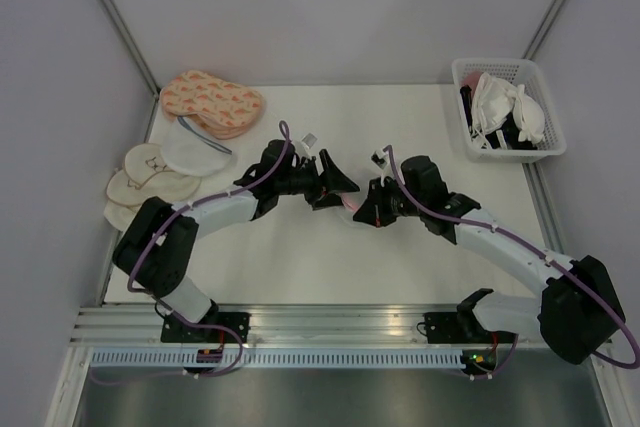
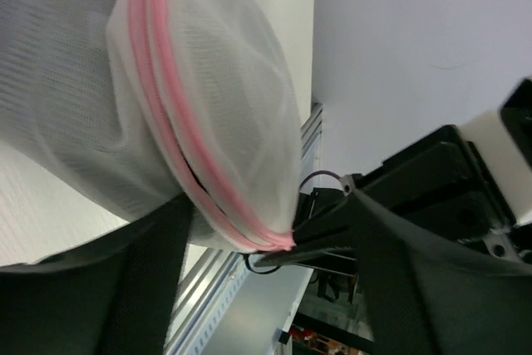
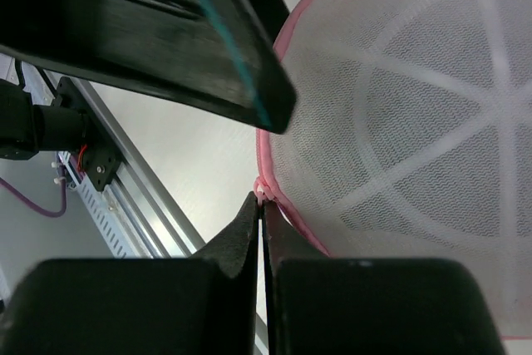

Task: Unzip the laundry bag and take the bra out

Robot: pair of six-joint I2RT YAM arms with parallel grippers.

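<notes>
The laundry bag (image 1: pixel 352 210), a white mesh pod with a pink zip rim, is almost hidden between both grippers at the table's middle. It fills the left wrist view (image 2: pixel 208 97) and the right wrist view (image 3: pixel 432 122), where its spoke-like ribs show. My right gripper (image 1: pixel 368 205) (image 3: pixel 264 201) is shut on the pink zip pull (image 3: pixel 263 192) at the rim; its tips also show in the left wrist view (image 2: pixel 287 248). My left gripper (image 1: pixel 340 180) (image 2: pixel 270 209) stands wide open around the bag, one finger against the mesh. No black bra shows through the mesh.
Flat peach patterned pads (image 1: pixel 210 102) and cream round pads (image 1: pixel 150 179) lie at the far left. A white basket (image 1: pixel 490 64) at the far right holds white padded bras (image 1: pixel 510 107) and some dark fabric. Walls close in on three sides.
</notes>
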